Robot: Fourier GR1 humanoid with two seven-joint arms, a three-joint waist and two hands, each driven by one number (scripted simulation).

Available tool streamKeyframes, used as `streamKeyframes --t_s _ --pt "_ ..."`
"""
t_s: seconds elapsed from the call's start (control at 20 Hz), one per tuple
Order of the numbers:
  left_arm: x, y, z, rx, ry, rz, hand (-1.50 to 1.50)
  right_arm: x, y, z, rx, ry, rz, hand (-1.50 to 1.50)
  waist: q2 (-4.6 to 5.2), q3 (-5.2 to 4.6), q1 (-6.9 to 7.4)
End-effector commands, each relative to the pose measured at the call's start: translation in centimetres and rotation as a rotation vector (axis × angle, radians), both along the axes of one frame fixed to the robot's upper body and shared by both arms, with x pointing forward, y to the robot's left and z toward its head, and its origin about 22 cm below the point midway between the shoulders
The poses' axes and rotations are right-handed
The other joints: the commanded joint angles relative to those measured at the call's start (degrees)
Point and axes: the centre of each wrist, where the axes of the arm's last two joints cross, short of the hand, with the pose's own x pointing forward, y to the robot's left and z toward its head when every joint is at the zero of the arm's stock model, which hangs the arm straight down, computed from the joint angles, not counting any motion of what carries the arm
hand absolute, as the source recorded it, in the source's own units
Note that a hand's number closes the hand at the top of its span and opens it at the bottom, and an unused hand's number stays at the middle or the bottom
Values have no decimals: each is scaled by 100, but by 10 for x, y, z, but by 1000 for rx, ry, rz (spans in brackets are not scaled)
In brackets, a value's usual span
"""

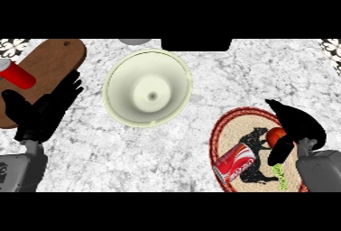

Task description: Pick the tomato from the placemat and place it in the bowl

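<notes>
While the right robot hand (293,124) arches over the placemat (230,124) at four o'clock in the head view, its fingers and thumb are still open, reaching for the tomato (276,133), of which only a red patch shows under the black palm. The tomato is still over the mat, near its right-hand part; whether it rests on the weave or is lifted off it cannot be told. The mat is round, tan with a red woven border, and carries a dark figure at its middle. A red can (234,163) lies on its side on the mat at the seven o'clock part of it, just beside the hand's thumb but apart from the tomato. A strip of green (281,175) shows on the mat at its lower right, next to the grey right forearm.

The bowl (148,88), pale cream and empty, sits on the marble table (133,153) at eleven o'clock from the mat, well apart from it.

At nine o'clock in the view the left robot hand (40,113) rests open, fingers straight and pointing up, holding nothing. It partly covers a brown wooden board (57,56) at ten o'clock, on which a red cup (16,76) lies near the left edge.
</notes>
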Motion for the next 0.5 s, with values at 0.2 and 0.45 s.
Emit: streamKeyframes --t_s 0.2,0.45 --pt "2 9 -5 -18 18 -10 0 20 6 -35 -2 24 -11 -150 6 0 20" --pt "-6 3 -4 -8 15 -1 0 12 -27 -28 3 36 -13 -150 -3 0 4"
